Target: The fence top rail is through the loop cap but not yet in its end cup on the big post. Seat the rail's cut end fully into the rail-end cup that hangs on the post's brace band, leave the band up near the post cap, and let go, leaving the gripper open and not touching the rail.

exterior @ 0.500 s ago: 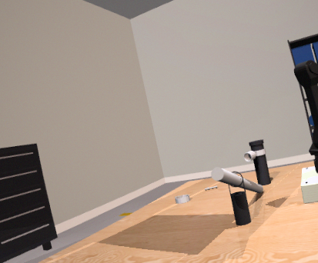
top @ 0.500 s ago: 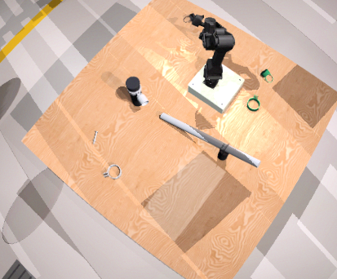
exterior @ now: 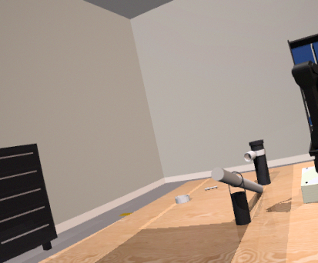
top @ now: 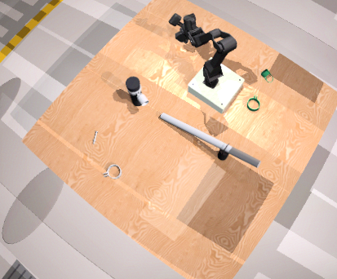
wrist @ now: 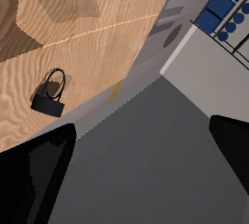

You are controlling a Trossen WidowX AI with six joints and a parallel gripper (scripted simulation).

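Observation:
The grey rail [top: 194, 133] [exterior: 246, 184] passes through the loop cap [top: 223, 152] on the short black post [exterior: 241, 208]. It slopes down toward the big black post [top: 133, 85] [exterior: 262, 171], its cut end low near the table. The white rail-end cup [top: 143, 101] [exterior: 249, 156] hangs on the brace band [exterior: 260, 151], up near the post cap [exterior: 256, 142]; the rail's end is outside and below it. My gripper [top: 178, 28] [wrist: 143, 126] is open and empty, far from rail and post, at the table's far side.
A white ring clamp [top: 121, 172] [exterior: 182, 199] and a small pin [top: 95, 137] [exterior: 211, 188] lie off to one side of the big post. A green ring [top: 253, 110] and a green cap [top: 266, 74] lie beside the robot base [top: 232, 82]. The wrist view shows a dark looped cap [wrist: 48, 106].

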